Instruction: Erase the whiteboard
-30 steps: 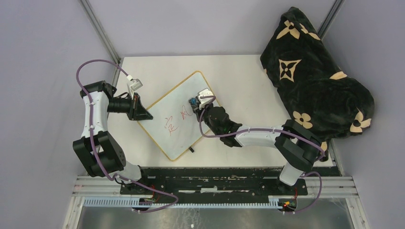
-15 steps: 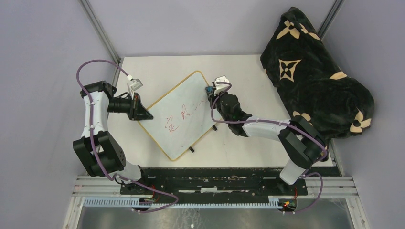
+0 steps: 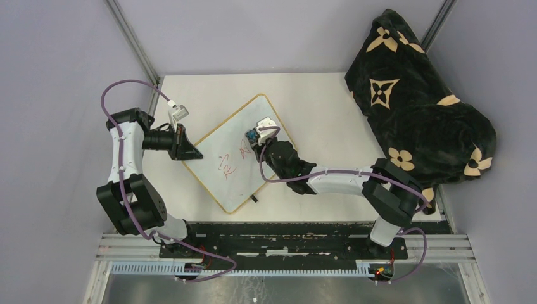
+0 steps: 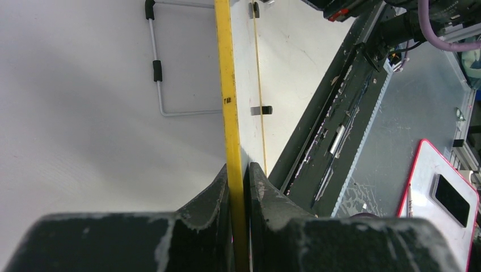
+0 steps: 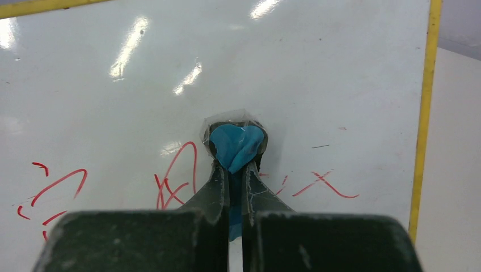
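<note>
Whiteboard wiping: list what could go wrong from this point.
1. The left gripper pinches only the thin yellow frame of the whiteboard. Wiping pressure might make the board slip or pivot.
2. The right gripper holds a small blue wad at its very tips. It may work loose, leaving the gripper to scrape the surface.
3. Red writing lies on both sides of the wad, so a narrow pass could miss some strokes.

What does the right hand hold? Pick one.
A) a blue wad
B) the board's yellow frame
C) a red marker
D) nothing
A: the right wrist view shows the right hand pinching a blue wad over the board.
</note>
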Robot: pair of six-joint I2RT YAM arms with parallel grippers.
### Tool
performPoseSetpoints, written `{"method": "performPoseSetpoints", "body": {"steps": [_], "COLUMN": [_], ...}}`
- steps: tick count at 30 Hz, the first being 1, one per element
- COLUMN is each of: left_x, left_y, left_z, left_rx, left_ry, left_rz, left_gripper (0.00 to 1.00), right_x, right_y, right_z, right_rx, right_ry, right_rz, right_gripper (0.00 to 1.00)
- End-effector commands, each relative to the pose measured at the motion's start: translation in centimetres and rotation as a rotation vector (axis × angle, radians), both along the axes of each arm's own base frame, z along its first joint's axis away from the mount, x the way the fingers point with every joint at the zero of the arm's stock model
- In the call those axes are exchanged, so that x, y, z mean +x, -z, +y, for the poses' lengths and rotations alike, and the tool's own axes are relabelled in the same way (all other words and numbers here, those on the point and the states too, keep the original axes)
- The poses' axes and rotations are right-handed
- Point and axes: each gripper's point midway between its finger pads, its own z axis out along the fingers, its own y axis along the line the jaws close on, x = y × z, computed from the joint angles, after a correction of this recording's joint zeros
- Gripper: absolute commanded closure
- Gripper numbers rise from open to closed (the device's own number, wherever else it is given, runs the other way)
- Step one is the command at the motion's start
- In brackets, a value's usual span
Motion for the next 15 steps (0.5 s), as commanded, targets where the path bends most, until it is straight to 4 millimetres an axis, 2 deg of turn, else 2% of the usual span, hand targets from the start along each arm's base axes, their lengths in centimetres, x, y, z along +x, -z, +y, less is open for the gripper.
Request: {"method": "performPoseSetpoints", "body": {"steps": [1, 4, 9, 15], "left_x": [0.6, 0.5, 0.5, 0.5], "left_y": [0.8, 0.9, 0.9, 0.8], "left_z": [0.8, 0.8, 0.8, 0.8], "left_rx": [0.098, 0.102, 0.101, 0.1], "left_ry": [0.067, 0.07, 0.069, 0.067], "left_rz": [-0.131, -0.13, -0.13, -0.131], "left_gripper": [0.97, 0.97, 0.97, 0.97], "right_x": [-0.5, 0.6, 2.8, 5.1], "right_y": [-1.1, -0.3, 1.1, 1.0], "right_z": [1.8, 0.4, -3.6, -8.4], "right_rx": [0.029, 0.005, 0.008, 0.02], "right_ry": [-0.023, 0.04, 0.132, 0.235], "right_rz": [-0.019, -0.021, 0.006, 0.023], "right_gripper": [0.99, 0.99, 0.99, 0.99]}}
